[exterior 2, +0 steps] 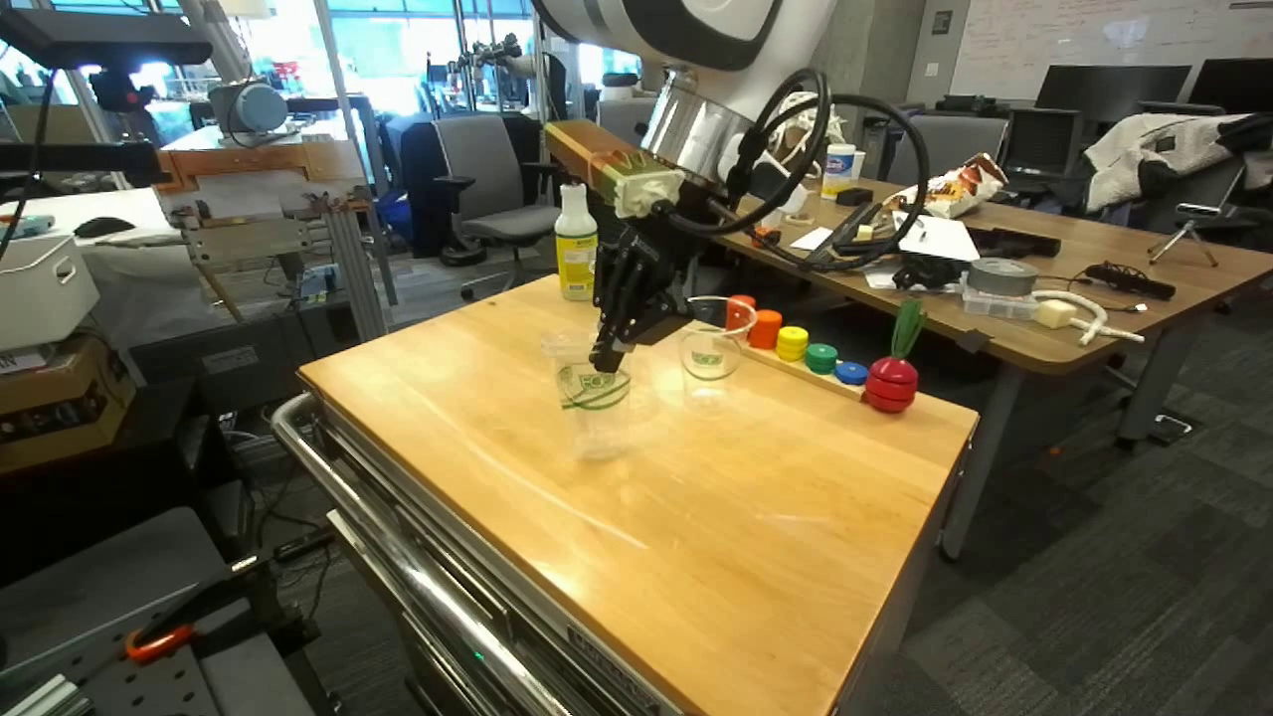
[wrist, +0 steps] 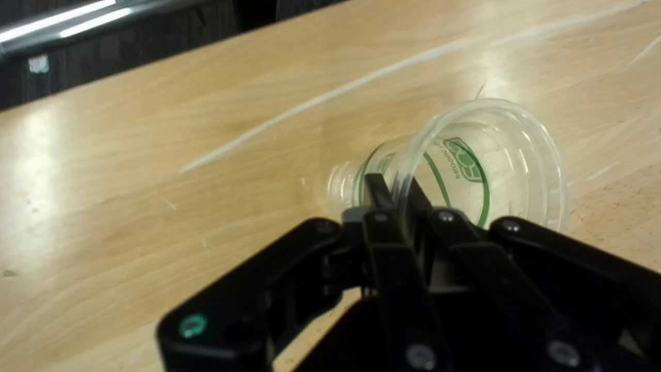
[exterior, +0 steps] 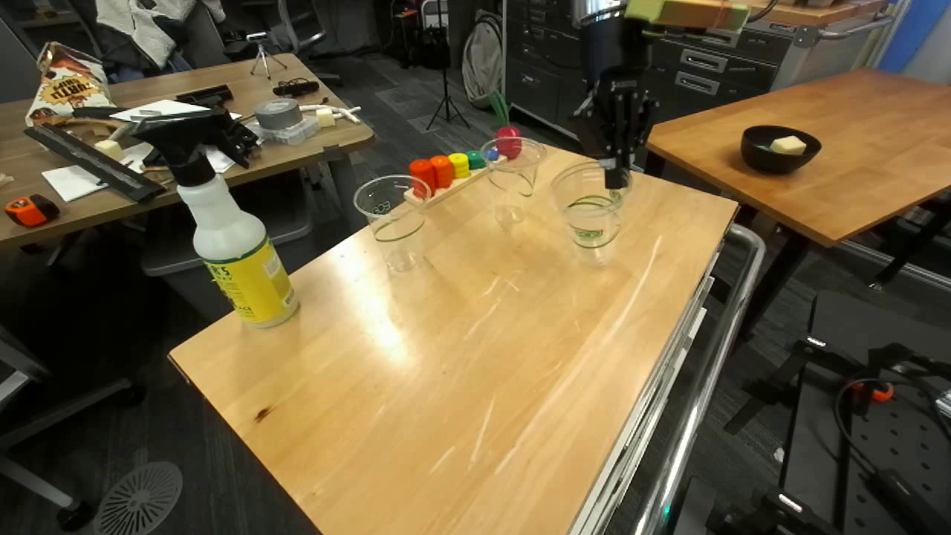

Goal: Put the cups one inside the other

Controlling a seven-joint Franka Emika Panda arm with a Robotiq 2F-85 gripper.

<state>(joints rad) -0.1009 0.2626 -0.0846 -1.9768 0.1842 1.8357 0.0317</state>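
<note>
My gripper point(exterior: 615, 178) is shut on the rim of a clear plastic cup point(exterior: 589, 235); one finger is inside and one outside. This shows closely in the wrist view, with the gripper point(wrist: 398, 192) and the tilted-looking cup point(wrist: 466, 159). Its green bands look doubled, so a second cup may be nested in it; I cannot tell. It stands on or just above the table point(exterior: 475, 386). A second cup point(exterior: 397, 236) stands toward the spray bottle. A third cup point(exterior: 518, 177) stands near the toy row. In an exterior view, the gripper point(exterior 2: 607, 360) partly hides the cups behind it.
A yellow-labelled spray bottle point(exterior: 256, 282) stands at the table edge. A row of coloured toy pieces point(exterior: 442, 172) with a red radish toy point(exterior: 509, 141) lines the back edge. A metal rail point(exterior: 709, 394) runs along one side. A side table holds a black bowl point(exterior: 758, 160).
</note>
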